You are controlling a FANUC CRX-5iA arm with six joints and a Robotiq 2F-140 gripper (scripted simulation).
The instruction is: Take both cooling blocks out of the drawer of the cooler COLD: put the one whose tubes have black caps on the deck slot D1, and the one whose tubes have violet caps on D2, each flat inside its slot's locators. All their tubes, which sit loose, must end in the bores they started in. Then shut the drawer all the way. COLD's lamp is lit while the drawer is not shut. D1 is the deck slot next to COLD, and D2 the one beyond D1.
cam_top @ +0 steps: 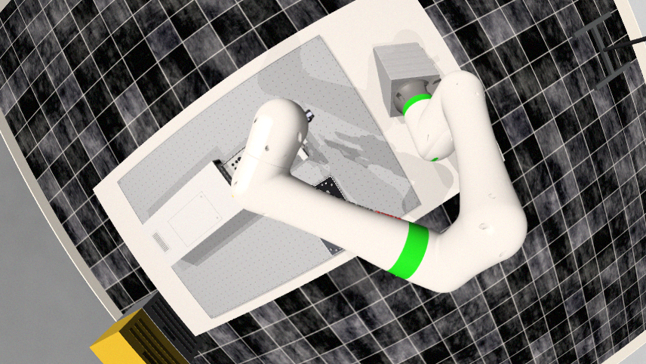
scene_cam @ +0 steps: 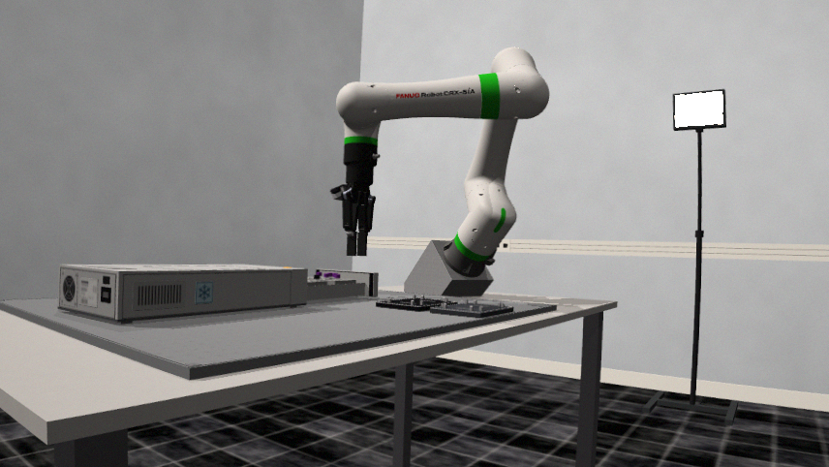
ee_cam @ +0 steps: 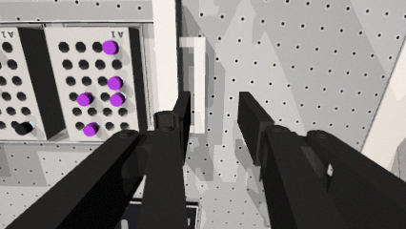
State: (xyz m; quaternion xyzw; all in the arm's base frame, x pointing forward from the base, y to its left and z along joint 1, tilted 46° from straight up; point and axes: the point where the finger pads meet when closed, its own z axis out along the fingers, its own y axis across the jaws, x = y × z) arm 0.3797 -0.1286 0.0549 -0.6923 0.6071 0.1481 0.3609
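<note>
The cooler COLD (cam_top: pixel 194 221) (scene_cam: pixel 220 295) has its lamp (scene_cam: pixel 287 267) showing yellow. Its drawer (ee_cam: pixel 166 57) is out, with a pale bar handle (ee_cam: pixel 199 86) on its front. In the wrist view, the violet-cap block (ee_cam: pixel 73 35) sits nearest the drawer front, several violet caps in its bores. The other block (ee_cam: pixel 7 135), with one black cap (ee_cam: pixel 22 128) visible, is partly cut off at left. My gripper (scene_cam: pixel 356 254) (ee_cam: pixel 214 107) is partly open and empty, above and just outside the drawer front. Slots D1 (cam_top: pixel 325 186) (scene_cam: pixel 400 307) and D2 (cam_top: pixel 333 248) (scene_cam: pixel 464 313) hold no block in the exterior view.
The perforated deck (cam_top: pixel 171 171) (scene_cam: pixel 191 359) lies under the cooler and slots. The arm's pedestal (cam_top: pixel 402 60) (scene_cam: pixel 429 272) stands behind them. The forearm hides part of the slots and drawer in the top view.
</note>
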